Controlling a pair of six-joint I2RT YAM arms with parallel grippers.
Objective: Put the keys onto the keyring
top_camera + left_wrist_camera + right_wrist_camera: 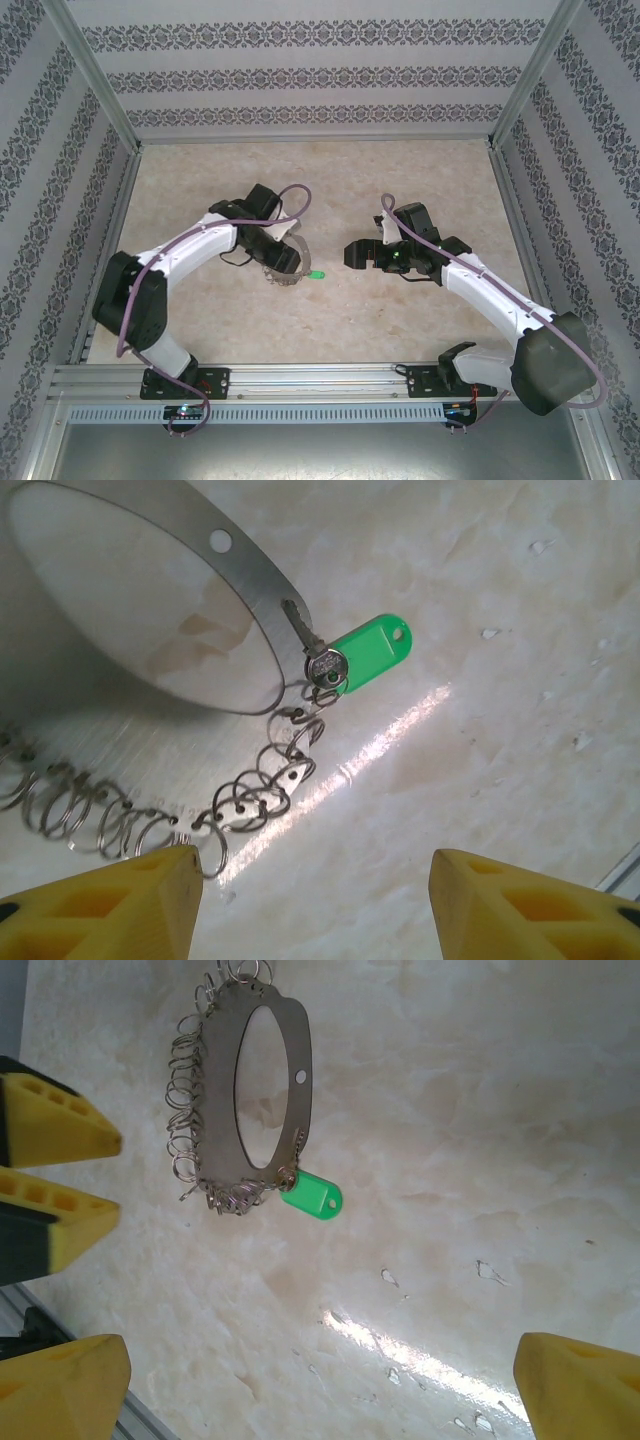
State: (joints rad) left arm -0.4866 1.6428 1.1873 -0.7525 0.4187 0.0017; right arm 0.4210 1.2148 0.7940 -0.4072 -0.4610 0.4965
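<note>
I am hovering my left pincer (312,868) over the near edge of the keyring (262,592). Its fingers are standing apart with mostly bare table (480,740) between them, and one finger is sitting just beside the keyring's fringe of rings (262,792). The keyring is lying on the table between my two pincers, nearer the left one. On the keyring's right side a green-tagged key (326,666) is hanging from a small ring, its tag pointing away from the loop. Right of the keyring I am holding my right pincer (320,1360) wide apart and empty.

I judge I am setting up to steady the keyring. The next move calls for my left fingers to come together on the band or fringe. It needs care, since those thin rings are likely to slip, and then the right can bring a key to a free ring.
</note>
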